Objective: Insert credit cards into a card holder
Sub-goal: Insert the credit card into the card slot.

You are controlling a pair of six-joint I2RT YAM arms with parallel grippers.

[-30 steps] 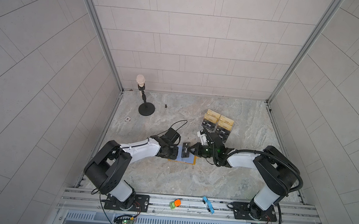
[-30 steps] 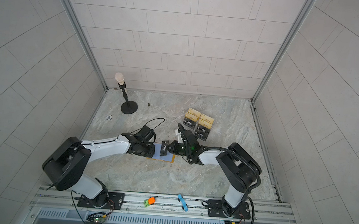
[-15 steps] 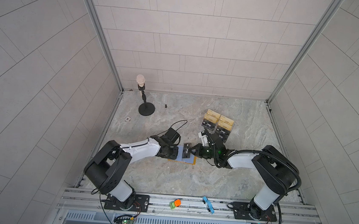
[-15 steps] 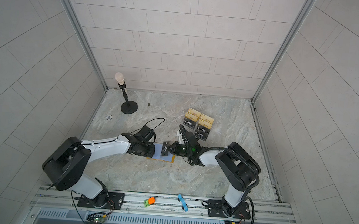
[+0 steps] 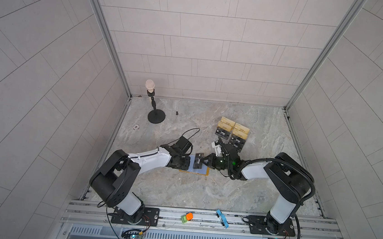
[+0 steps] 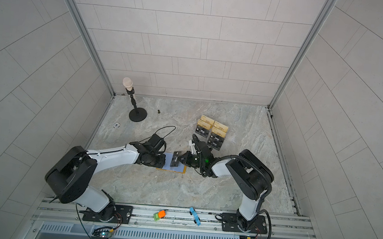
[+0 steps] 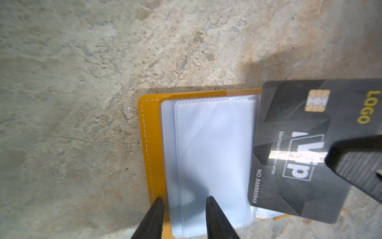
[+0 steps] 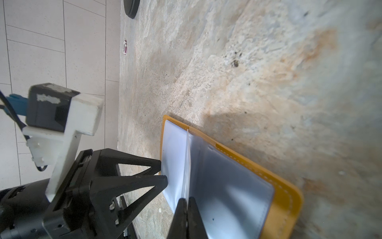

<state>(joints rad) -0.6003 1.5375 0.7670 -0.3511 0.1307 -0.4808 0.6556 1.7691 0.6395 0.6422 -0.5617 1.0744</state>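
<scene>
The right gripper (image 8: 187, 201) has edged its stiff, slick credit card (image 7: 299, 144), clamped by a long edge, over the floppy-sleeved card holder (image 7: 152, 144), which the left gripper (image 7: 184, 203) touches with parted jaws.

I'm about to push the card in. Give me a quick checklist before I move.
1. Right gripper shut on the black card: ok.
2. Wallet lying open, sleeves exposed: ok.
3. Left gripper fingers apart at the wallet's edge, pinning it: cannot tell.
4. Card's leading edge inside a sleeve mouth: cannot tell.
5. Card square to the sleeves: not ok, slightly skewed.
</scene>
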